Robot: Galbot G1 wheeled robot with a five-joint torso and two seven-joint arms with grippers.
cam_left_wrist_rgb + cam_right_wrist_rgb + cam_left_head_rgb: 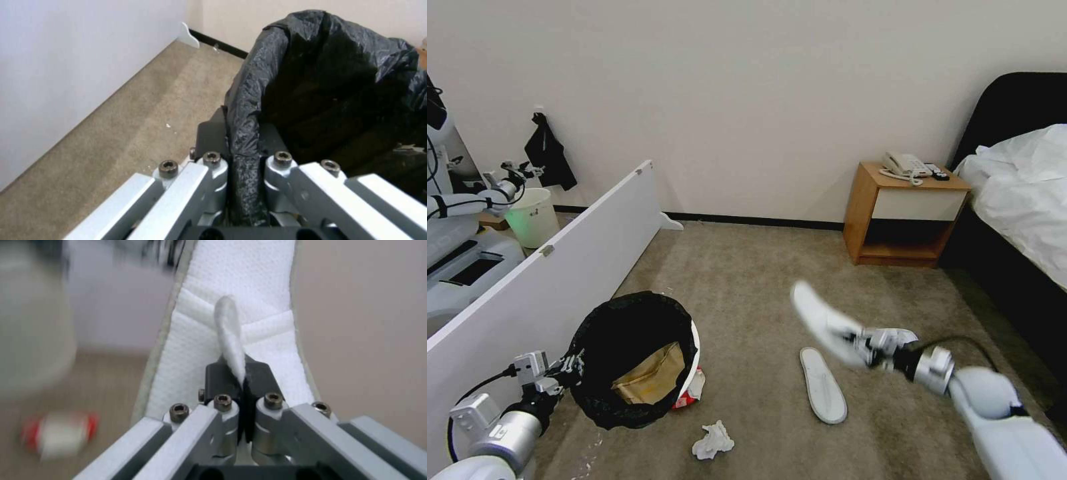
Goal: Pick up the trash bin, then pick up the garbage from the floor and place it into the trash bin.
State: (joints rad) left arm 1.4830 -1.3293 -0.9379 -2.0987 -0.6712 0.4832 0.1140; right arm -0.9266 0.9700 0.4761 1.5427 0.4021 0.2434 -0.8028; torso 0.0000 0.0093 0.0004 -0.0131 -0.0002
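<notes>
The left gripper (pixel 570 365) holds the trash bin (pixel 634 360) by its rim, jaws pinched tight on the black liner, tan folded paper (pixel 650 377) already inside. The right gripper (pixel 864 347) has its jaws closed on the strap of a white slipper (pixel 824 321), lifted clear of the floor (pixel 747 280) to the bin's right. Still down: a second slipper (pixel 822 385), a crumpled tissue (pixel 712 440) and a red-white packet (pixel 690 393) beside the bin. Roughly midway, by the look of it.
</notes>
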